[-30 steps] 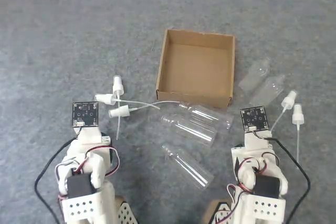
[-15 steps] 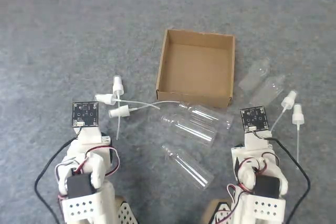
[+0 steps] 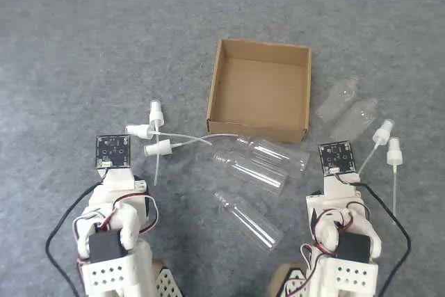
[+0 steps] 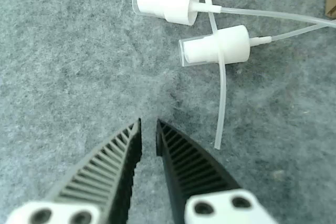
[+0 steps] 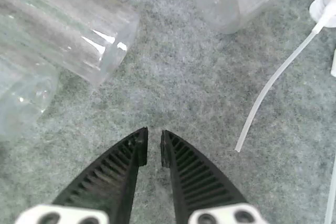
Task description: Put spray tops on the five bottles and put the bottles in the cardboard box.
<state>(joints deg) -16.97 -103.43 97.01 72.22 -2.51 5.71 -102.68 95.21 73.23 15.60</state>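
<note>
left claw (image 4: 148, 124) and right claw (image 5: 154, 132): each pressed nearly together, gripping nothing, at the carpet's (image 3: 69, 67) near edge.

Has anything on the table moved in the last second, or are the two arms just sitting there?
Nothing has visibly changed. The left end effector and the right end effector sit where they were, holding nothing. The bottles and spray tops lie in the same spots, and the cardboard box has nothing in it, as before.
</note>
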